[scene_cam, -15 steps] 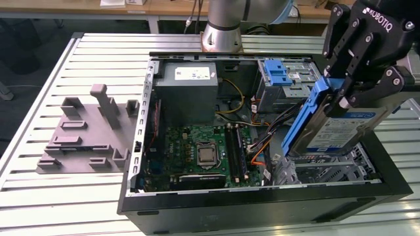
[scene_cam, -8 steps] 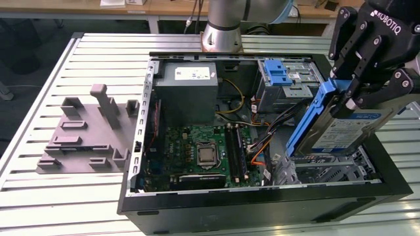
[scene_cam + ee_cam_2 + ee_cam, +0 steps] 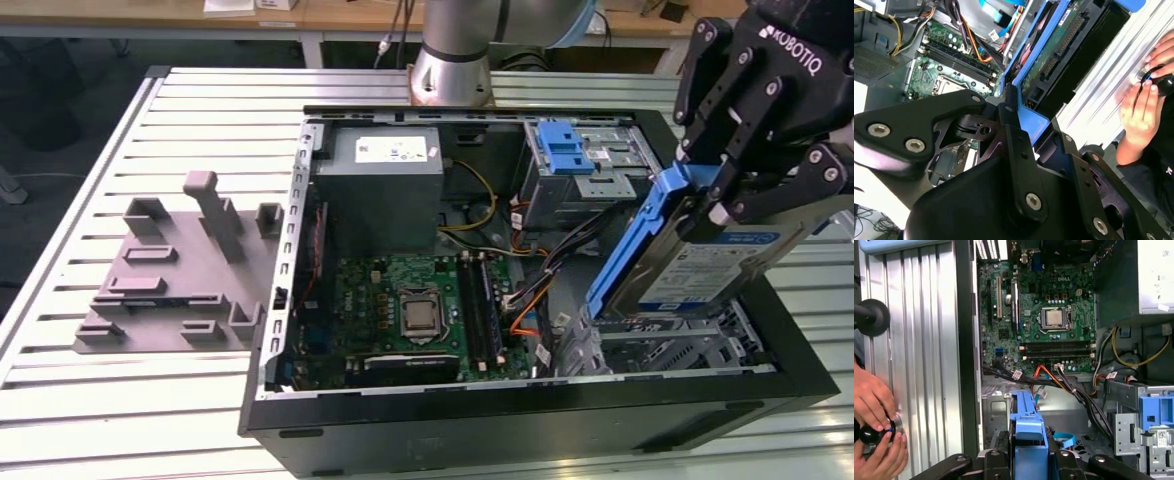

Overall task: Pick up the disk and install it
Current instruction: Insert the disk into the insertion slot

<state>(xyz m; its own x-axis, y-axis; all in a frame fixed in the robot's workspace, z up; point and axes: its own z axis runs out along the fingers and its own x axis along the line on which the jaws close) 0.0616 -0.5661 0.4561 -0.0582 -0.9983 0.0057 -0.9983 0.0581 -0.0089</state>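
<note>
The disk (image 3: 707,265), a silver drive with a white-and-blue label in a blue plastic carrier, hangs tilted above the open computer case (image 3: 534,425) at the exterior view's right. My gripper (image 3: 741,195) is shut on its upper end. The disk's lower end sits just over the metal drive bay (image 3: 667,345) in the case's near right corner. The second wrist view has the disk's underside (image 3: 1054,55) with its circuit board, held between my black fingers (image 3: 1014,130). In the first wrist view the blue carrier edge (image 3: 1026,435) stands between the fingers above the case floor.
Inside the case are a gray power supply (image 3: 380,165), the motherboard (image 3: 414,305), loose cables (image 3: 527,290) and a drive cage with a blue latch bracket (image 3: 567,150). A gray fixture (image 3: 167,270) lies on the slatted table. A person's hands (image 3: 874,410) hold a black knob beside the case.
</note>
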